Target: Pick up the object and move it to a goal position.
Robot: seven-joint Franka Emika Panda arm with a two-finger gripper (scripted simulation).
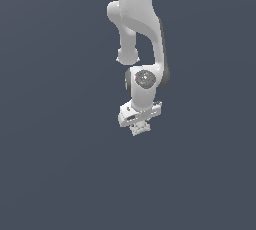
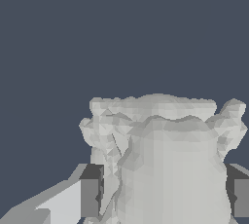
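Exterior view: white jointed Franka arm [image 1: 142,29] hangs down from the top edge over a flat slate-grey worktop [image 1: 50,174], wrist pointing down so the tool can work from above. At its tip the white gripper [image 1: 139,125] sits low. Just under it is the object [image 1: 138,129], a small off-white lumpy item with bumpy edges, far smaller than the hand, tucked right at the fingertips. Whether it rests on the worktop or is already lifted can't be told; no shadow or gap reads clearly.

Wrist view: object [image 2: 160,159] fills the lower part of the frame, sitting squarely between the two dark-padded fingers [image 2: 91,197], one each side. Fingers look closed against its flanks, so judged clamped on it, pads touching or nearly so. Grip centred across the body, probably to avoid the ragged rim slipping. No goal marker visible in either view. Likely stage: grasp made, carry to goal remaining.
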